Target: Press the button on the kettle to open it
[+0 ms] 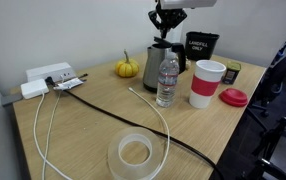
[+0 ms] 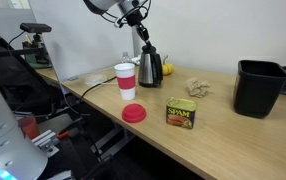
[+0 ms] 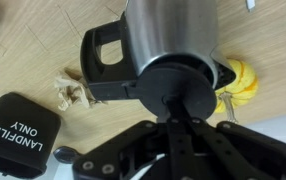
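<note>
The kettle (image 1: 159, 56) is brushed steel with a black lid and handle. It stands at the back of the wooden table, just behind a clear water bottle (image 1: 168, 80), and also shows in an exterior view (image 2: 149, 68). My gripper (image 1: 166, 27) comes down over it at a slant, seen from another side in an exterior view (image 2: 143, 38). In the wrist view the fingers (image 3: 171, 112) are shut together, their tips on the round black lid (image 3: 183, 80). The handle (image 3: 103, 60) points up-left. The lid looks closed. The button itself is hidden under the fingers.
A black "LANDFILL ONLY" bin (image 1: 201, 46) stands beside the kettle, and a small yellow pumpkin (image 1: 127, 67) on its other side. Also here are a white-and-red cup (image 1: 207, 83), a red lid (image 1: 233, 97), a tape roll (image 1: 135, 153), a power strip with cables (image 1: 48, 78) and a SPAM can (image 2: 181, 113).
</note>
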